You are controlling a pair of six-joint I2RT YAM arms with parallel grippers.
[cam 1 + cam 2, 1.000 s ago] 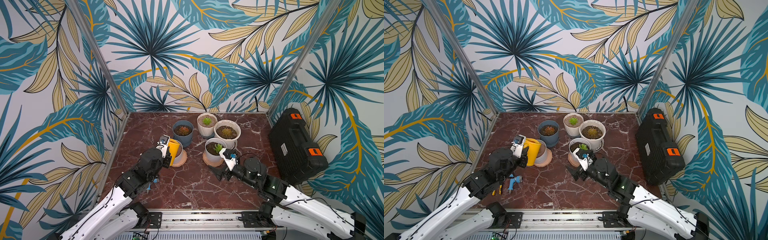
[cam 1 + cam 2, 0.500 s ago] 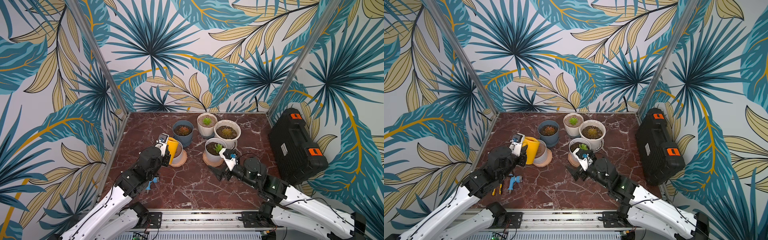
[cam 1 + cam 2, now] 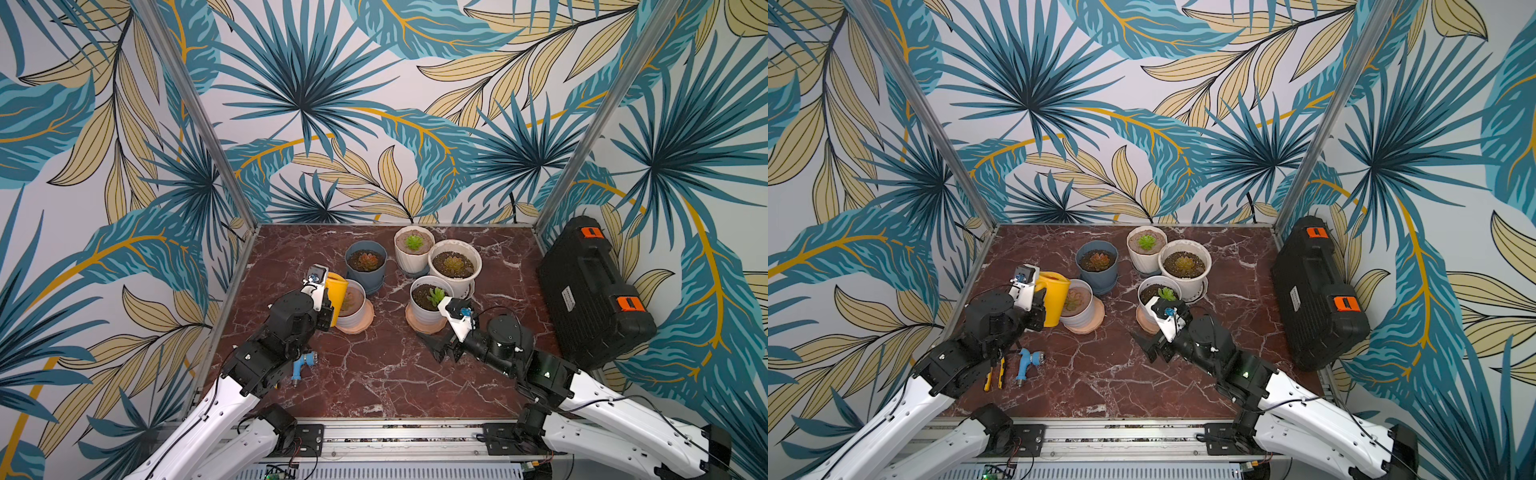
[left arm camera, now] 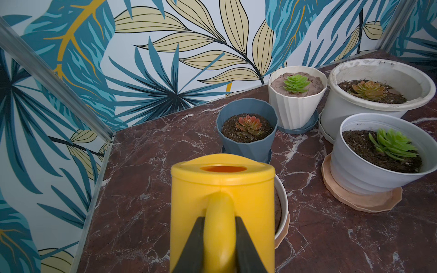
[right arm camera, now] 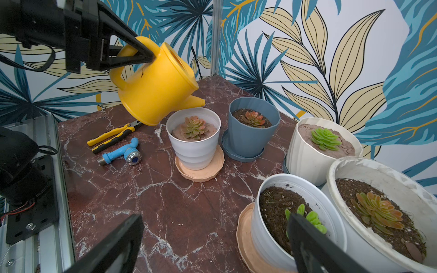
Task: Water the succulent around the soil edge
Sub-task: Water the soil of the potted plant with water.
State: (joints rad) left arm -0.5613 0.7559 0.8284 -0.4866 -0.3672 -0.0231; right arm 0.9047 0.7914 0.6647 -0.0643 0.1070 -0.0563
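Little has moved: my left claw (image 4: 219, 221), clamped on the watering can (image 5: 156, 89), still tips it over the succulent (image 5: 194, 127); pouring likely continues. Right claw (image 5: 215, 218) gapes empty.

Left tool (image 4: 220, 234) clenched, right tool (image 5: 212, 227) splayed

Red marble table (image 3: 374, 374) with five saucered pots (image 3: 365, 279), pliers (image 3: 994, 373), blue nozzle (image 3: 1026, 362)
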